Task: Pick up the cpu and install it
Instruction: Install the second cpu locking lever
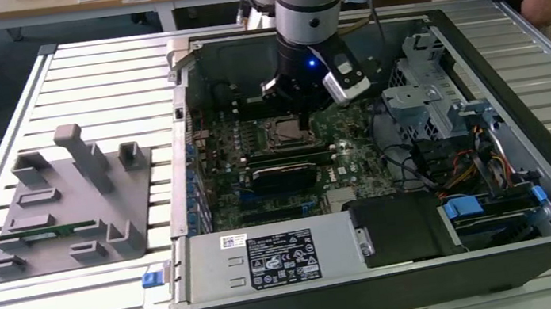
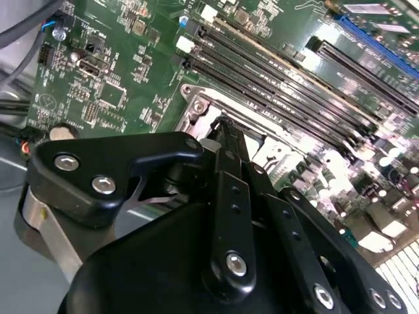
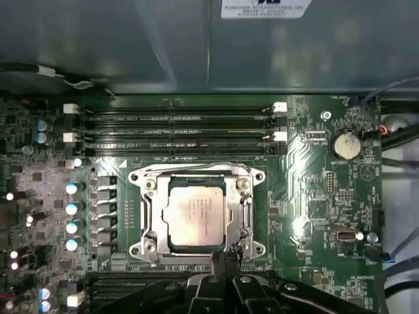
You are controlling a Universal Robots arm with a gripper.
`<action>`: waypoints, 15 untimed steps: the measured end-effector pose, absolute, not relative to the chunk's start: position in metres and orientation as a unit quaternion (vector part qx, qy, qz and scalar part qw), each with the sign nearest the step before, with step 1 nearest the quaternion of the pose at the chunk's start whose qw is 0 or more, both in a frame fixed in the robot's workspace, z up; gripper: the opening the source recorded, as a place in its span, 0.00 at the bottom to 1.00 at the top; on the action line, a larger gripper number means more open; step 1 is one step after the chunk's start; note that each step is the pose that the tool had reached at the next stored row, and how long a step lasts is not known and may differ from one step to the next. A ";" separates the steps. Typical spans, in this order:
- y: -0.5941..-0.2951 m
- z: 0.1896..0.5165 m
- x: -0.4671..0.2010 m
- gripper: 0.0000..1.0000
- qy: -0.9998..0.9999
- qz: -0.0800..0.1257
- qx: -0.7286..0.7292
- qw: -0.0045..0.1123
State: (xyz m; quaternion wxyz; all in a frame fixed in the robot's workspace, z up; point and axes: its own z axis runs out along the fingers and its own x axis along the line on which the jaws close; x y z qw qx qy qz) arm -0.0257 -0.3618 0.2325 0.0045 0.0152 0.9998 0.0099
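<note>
I see the cpu (image 3: 196, 211) lying flat inside the socket (image 3: 196, 212) on the green board (image 3: 321, 196), with its silver top facing up. The metal frame of the socket surrounds the cpu on all sides. In the first wrist view the end effector (image 3: 222, 261) is just beside the edge of the socket, and its black fingers (image 3: 218, 269) are pressed together with nothing between them. In the second wrist view the end effector (image 2: 226, 131) points at the corner of the socket (image 2: 196, 108), very near to it.

In the exterior view the arm (image 1: 307, 6) reaches down into the open computer case (image 1: 377, 277), which lies on the bench (image 1: 82, 308). The socket (image 1: 286, 129) is just below the end effector (image 1: 301, 107) there. Well apart from the socket, on the exterior view's left, a grey holder (image 1: 69, 206) stands on the bench outside the case.
</note>
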 end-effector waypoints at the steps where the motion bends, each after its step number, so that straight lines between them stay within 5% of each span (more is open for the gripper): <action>1: -0.362 0.235 -0.026 0.11 1.000 0.010 0.015 0.004; 15: -0.378 0.236 -0.024 0.11 1.000 0.010 0.016 -0.009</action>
